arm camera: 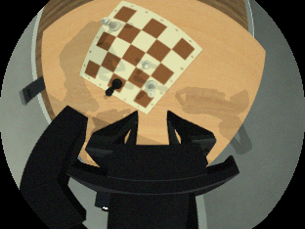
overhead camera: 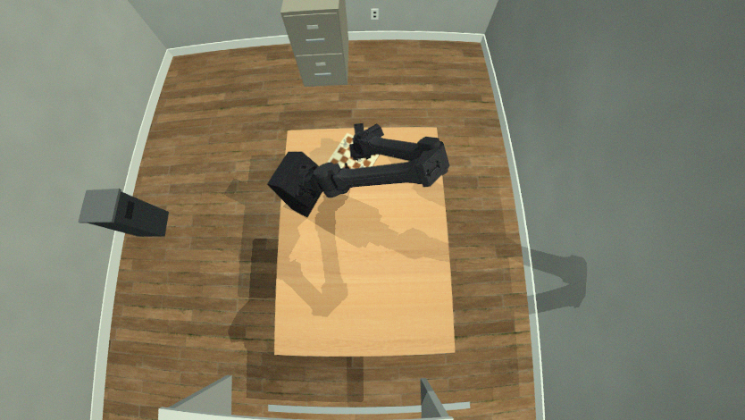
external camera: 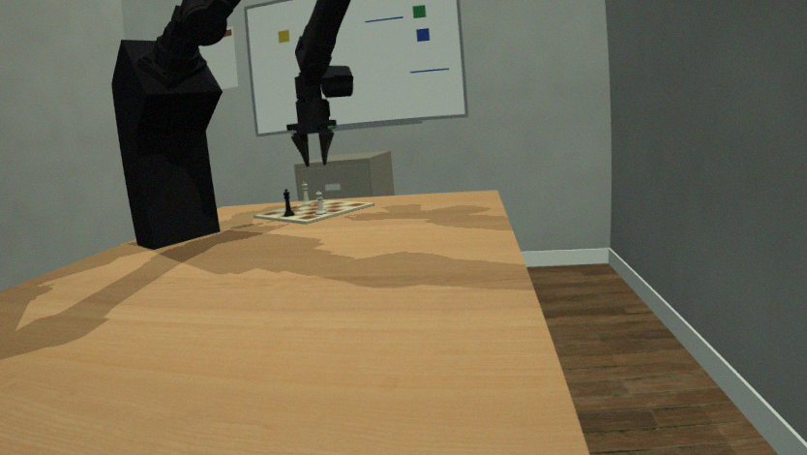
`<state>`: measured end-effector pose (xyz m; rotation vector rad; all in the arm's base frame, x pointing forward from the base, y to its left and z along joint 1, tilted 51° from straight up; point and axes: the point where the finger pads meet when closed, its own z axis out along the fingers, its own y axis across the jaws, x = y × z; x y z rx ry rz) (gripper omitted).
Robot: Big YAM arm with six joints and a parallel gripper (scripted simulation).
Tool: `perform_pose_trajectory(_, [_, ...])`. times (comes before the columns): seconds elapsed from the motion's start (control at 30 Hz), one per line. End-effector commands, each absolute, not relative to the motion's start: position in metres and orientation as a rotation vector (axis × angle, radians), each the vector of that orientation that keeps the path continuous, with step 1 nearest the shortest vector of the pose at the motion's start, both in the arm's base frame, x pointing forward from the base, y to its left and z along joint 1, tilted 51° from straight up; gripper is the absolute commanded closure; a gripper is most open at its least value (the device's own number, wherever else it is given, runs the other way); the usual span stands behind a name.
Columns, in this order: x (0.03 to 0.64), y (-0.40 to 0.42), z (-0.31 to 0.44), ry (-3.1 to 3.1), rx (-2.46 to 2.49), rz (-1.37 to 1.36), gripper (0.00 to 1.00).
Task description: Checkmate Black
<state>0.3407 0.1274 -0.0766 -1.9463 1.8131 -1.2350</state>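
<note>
A small chessboard (external camera: 313,211) lies at the far end of the wooden table; it also shows in the wrist view (arm camera: 140,54) and, partly under the arm, in the overhead view (overhead camera: 350,155). A black piece (external camera: 287,203) stands upright at the board's near left edge, also seen in the wrist view (arm camera: 113,86). White pieces (external camera: 305,192) (external camera: 319,202) stand upright close by, and the wrist view shows them at mid-board (arm camera: 147,66), near the edge (arm camera: 152,86) and one at a far corner (arm camera: 112,24). My gripper (external camera: 313,161) (arm camera: 152,114) hangs well above the white pieces, pointing down, fingers partly apart with nothing between them.
The arm's black base (external camera: 166,146) stands on the table left of the board. A filing cabinet (external camera: 344,174) stands behind the table, below a whiteboard (external camera: 355,62). The table's right edge drops to the wooden floor.
</note>
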Motion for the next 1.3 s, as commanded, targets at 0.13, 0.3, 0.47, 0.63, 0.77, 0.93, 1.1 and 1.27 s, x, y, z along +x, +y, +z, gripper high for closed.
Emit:
perform_pose_trajectory(0.13, [0.348,0.122,-0.085,1.818,-1.955,-1.239,0.6])
perform_pose_trajectory(0.3, [0.353,0.119,-0.089,1.818,-1.955,-1.239,0.6])
perform_pose_trajectory(0.47, [0.354,0.122,-0.092,1.801,-1.965,-1.236,0.6])
perform_pose_trajectory(0.63, [0.361,0.114,-0.097,1.818,-1.956,-1.239,0.6])
perform_pose_trajectory(0.77, [0.366,0.111,-0.101,1.818,-1.956,-1.239,0.6])
perform_pose_trajectory(0.93, [0.37,0.108,-0.106,1.818,-1.956,-1.24,0.6])
perform_pose_trajectory(1.1, [0.373,0.107,-0.108,1.818,-1.956,-1.24,0.6])
perform_pose_trajectory(1.27, [0.375,0.106,-0.111,1.814,-1.958,-1.24,0.6])
